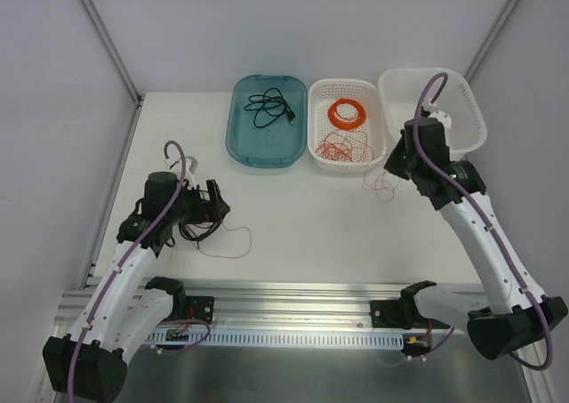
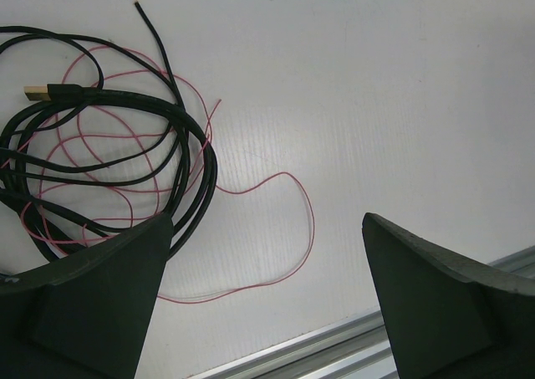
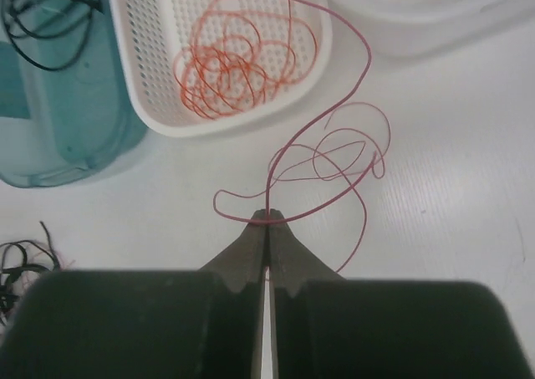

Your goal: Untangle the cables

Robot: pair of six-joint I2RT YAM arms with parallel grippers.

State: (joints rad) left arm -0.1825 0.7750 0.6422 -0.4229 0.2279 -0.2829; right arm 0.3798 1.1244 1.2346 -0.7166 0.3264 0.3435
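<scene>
Cables lie in several places. A black cord (image 2: 125,136) with a pink strand (image 2: 276,228) threaded through its loops sits near the left edge of the table (image 1: 302,216). A loose pinkish-red wire (image 3: 334,157) sprawls toward the far right, just beside the white perforated basket (image 3: 226,121) that holds a loose orange-red wire (image 3: 226,69). Right gripper (image 3: 267,216) is pinched fully closed on a bend of the pinkish-red wire. Left gripper (image 2: 266,224) hangs over the black cord with jaws spread wide, holding nothing. Step in hand, as judged: carry the pinched wire clear. Lift slowly and straight so the trailing loops unroll rather than knot. Keep it off the basket, whose corner one end appears to cross. Left side should pin the cord before any pull on the pink strand.
</scene>
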